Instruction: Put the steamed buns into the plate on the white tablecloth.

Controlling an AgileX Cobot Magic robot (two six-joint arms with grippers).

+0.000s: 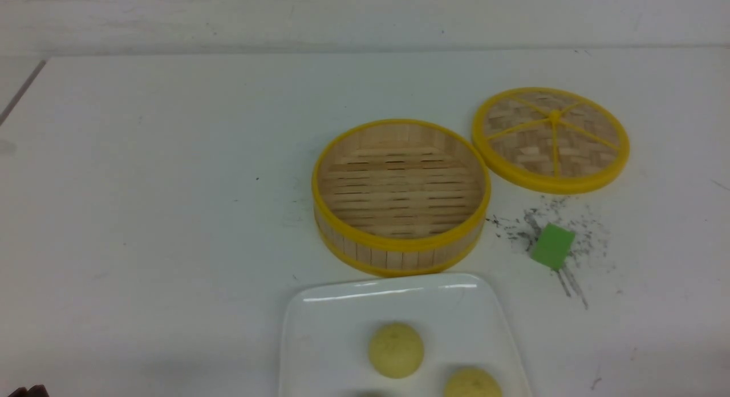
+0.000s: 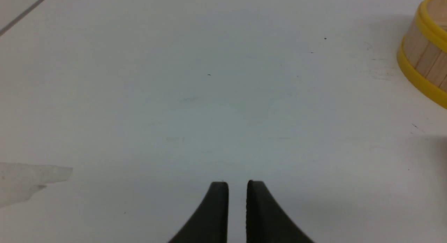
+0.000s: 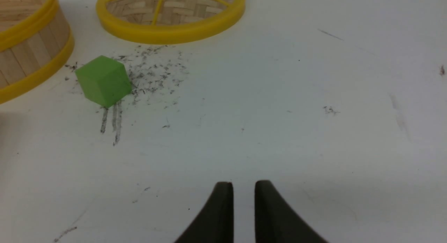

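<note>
Two pale-yellow steamed buns lie on the glossy white plate [image 1: 319,334] at the near middle of the front view: one bun [image 1: 396,349] in the plate's middle, the other bun [image 1: 472,384] near the frame's bottom edge. The plate rests on the white tablecloth [image 1: 171,186]. My left gripper [image 2: 237,187] is slightly open and empty over bare cloth, well left of the plate. My right gripper [image 3: 243,188] is slightly open and empty over bare cloth to the right of the green cube. Only a bit of the left gripper shows in the front view.
The empty yellow-rimmed bamboo steamer [image 1: 401,194] stands just behind the plate; its edge shows in the left wrist view [image 2: 424,51] and the right wrist view [image 3: 31,47]. Its woven lid [image 1: 551,138] lies to its right. A green cube [image 1: 552,246] [image 3: 103,80] sits among dark scuff marks.
</note>
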